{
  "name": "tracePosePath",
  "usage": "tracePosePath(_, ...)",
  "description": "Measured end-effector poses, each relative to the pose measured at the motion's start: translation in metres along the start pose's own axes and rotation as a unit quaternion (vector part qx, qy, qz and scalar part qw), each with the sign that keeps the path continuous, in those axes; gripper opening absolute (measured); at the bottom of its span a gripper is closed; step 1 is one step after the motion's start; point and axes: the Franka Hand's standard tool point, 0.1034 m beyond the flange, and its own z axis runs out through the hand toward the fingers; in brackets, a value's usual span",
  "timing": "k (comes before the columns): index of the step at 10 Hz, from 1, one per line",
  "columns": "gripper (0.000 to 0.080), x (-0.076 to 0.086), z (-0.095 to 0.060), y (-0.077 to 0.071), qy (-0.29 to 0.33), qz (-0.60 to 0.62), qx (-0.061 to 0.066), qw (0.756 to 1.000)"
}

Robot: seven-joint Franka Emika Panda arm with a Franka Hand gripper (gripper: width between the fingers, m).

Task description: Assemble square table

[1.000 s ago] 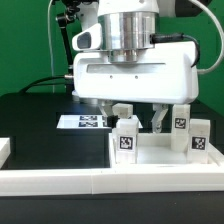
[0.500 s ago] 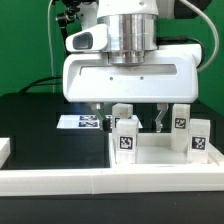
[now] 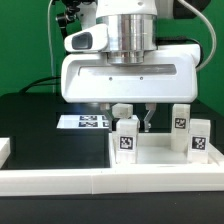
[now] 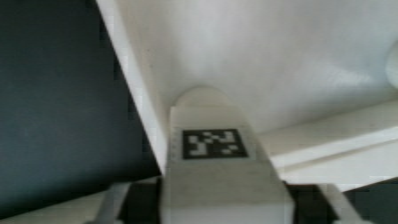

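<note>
Down on the black worktop (image 3: 40, 120), the square tabletop (image 3: 160, 158) sits against the white border wall (image 3: 100, 182) with four legs standing on it. The jaws are closing around one back leg (image 4: 217, 140), not yet gripping it.

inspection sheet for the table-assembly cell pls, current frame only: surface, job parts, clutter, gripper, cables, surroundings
surface: black table top, white border wall along the front.
job's things: tabletop flat against the wall; four tagged legs upright on it, one in front, one under the gripper, two at the exterior view's right.
clutter: nothing seen.
grippers: gripper low over the legs, fingers astride a tagged leg; contact unclear.
cables: dark cable behind the arm.
surroundings: green backdrop; marker board.
</note>
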Motion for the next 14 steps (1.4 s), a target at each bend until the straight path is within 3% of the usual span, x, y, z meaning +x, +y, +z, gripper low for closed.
tracePosePath(8, 0.0299, -0.002, 0.000, 0.007, -0.003, 0.143, -0.004, 0.990)
tracePosePath(9, 0.0371, -0.002, 0.000, 0.007, -0.004, 0.141, -0.004, 0.990)
tracePosePath(10, 0.0371, -0.003, 0.000, 0.008, -0.004, 0.142, -0.004, 0.990)
tracePosePath(11, 0.0560, -0.003, -0.001, 0.006, -0.004, 0.146, -0.004, 0.989)
tracePosePath(12, 0.0560, -0.002, -0.007, 0.003, -0.002, 0.147, 0.000, 0.989)
tracePosePath(13, 0.0633, -0.004, -0.013, 0.001, -0.001, 0.146, 0.003, 0.989)
tracePosePath(14, 0.0645, -0.007, -0.018, -0.003, 0.000, 0.158, 0.006, 0.987)
